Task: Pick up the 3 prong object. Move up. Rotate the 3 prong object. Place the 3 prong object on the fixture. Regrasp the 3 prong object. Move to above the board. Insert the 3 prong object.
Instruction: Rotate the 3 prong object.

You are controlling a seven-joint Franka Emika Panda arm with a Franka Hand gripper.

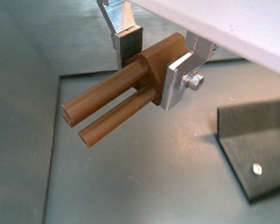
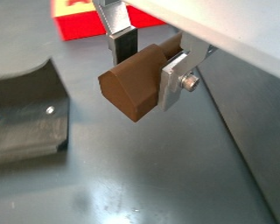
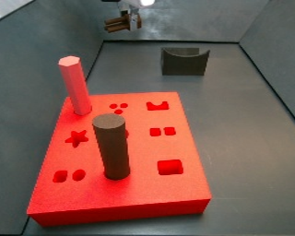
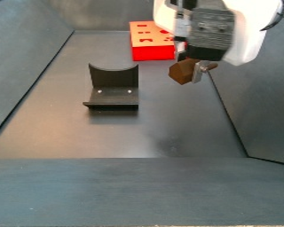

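Observation:
My gripper [image 1: 152, 68] [image 2: 149, 68] is shut on the 3 prong object [image 1: 113, 101] [image 2: 133, 89], a brown piece with long prongs lying level, held off the floor. In both side views the gripper [image 3: 122, 22] [image 4: 190, 60] hangs high in the air with the piece [image 4: 185, 72] under it. The fixture [image 3: 183, 61] [image 4: 113, 87] [image 2: 25, 114], a dark block with a curved notch, stands on the floor apart from the gripper. The red board [image 3: 125, 161] [image 4: 151, 40] [image 2: 78, 22] lies further off.
A pink hexagonal peg [image 3: 74, 85] and a tall dark cylinder [image 3: 111, 147] stand upright in the board. The fixture's base plate [image 1: 254, 140] shows in a wrist view. Grey walls [image 4: 38, 66] enclose the floor.

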